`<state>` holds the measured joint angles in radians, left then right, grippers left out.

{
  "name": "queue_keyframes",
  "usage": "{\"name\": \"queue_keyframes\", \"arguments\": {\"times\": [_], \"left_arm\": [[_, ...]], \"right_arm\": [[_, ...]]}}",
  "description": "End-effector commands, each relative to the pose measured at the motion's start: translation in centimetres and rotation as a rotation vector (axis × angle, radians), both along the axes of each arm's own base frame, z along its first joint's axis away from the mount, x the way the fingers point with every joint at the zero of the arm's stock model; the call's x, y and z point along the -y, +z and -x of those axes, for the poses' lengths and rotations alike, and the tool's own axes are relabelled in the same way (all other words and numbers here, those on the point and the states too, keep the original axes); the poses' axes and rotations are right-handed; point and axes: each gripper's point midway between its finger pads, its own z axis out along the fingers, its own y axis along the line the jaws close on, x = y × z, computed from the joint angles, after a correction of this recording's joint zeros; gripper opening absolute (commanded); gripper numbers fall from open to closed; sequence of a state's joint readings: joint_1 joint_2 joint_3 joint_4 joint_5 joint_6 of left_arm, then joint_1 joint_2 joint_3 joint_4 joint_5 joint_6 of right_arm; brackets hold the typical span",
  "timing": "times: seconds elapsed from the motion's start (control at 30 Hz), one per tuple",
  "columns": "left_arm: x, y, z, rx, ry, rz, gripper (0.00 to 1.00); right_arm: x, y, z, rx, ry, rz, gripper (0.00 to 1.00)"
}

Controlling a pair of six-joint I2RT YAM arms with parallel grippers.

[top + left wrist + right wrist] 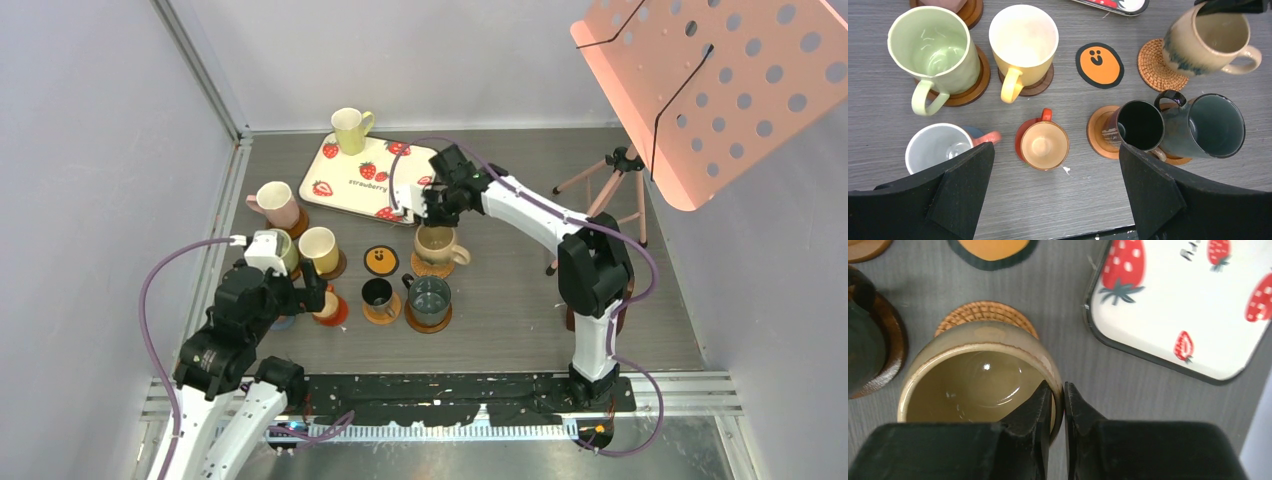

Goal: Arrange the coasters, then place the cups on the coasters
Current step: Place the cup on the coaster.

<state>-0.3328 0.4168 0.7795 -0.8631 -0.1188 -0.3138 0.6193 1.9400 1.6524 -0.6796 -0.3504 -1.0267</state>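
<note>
The right hand (1057,390) was clenched on the rim of the tan cup (973,375), with 1 finger inside the wall and 1 outside, on the side nearest the strawberry tray (1168,305). That cup stood over the wicker coaster (1150,65), which showed past its base on 1 side. Whether the base rested fully on it could not be told. Just beside it lay the black coaster (1099,65) with its orange face, carrying nothing.

The left hand (1056,150) hung released above the near row, fingers spread wide and grasping nothing. Beneath it the small orange-brown cup (1044,145) sat on the red coaster (1019,136). To 1 side, a white-lined cup (935,147) with a pink handle covered most of the blue-grey coaster (974,131). To the other side, the black cup (1140,125) sat on the orange coaster (1098,132), close against the dark teal cup (1215,125) on its brown coaster (1175,160).

Farther back on the tabletop (520,320), the pale green cup (930,47) stood on a rimmed wooden coaster (975,90). Next to it, the yellow cup (1023,37) stood on a darker wooden coaster (1043,82). The pink cup (275,203) stood near the tray's corner. A pale yellow cup (350,130) stood on the tray itself, at its far corner.
</note>
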Motion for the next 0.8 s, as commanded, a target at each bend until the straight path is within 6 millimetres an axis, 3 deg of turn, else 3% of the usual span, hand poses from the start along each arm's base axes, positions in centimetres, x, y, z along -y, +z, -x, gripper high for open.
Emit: {"name": "queue_keyframes", "arguments": {"times": [0.0,0.2,0.47,0.77], "left_arm": [[-0.6,1.2,0.0,0.042,0.022,-0.013,0.99],[-0.4,1.1,0.0,0.048,0.009,-0.004,0.99],[-0.2,0.9,-0.1,0.044,0.003,0.0,0.99],[-0.2,0.8,-0.1,0.041,0.004,0.002,0.99]], "right_arm": [[-1.8,4.9,-0.8,0.18,0.034,-0.101,0.05],[-2.4,3.4,0.7,0.165,0.064,-0.083,0.05],[-2.9,2.2,0.8,0.153,0.066,-0.074,0.05],[-3.7,3.7,1.6,0.17,0.1,-0.074,0.05]]}}
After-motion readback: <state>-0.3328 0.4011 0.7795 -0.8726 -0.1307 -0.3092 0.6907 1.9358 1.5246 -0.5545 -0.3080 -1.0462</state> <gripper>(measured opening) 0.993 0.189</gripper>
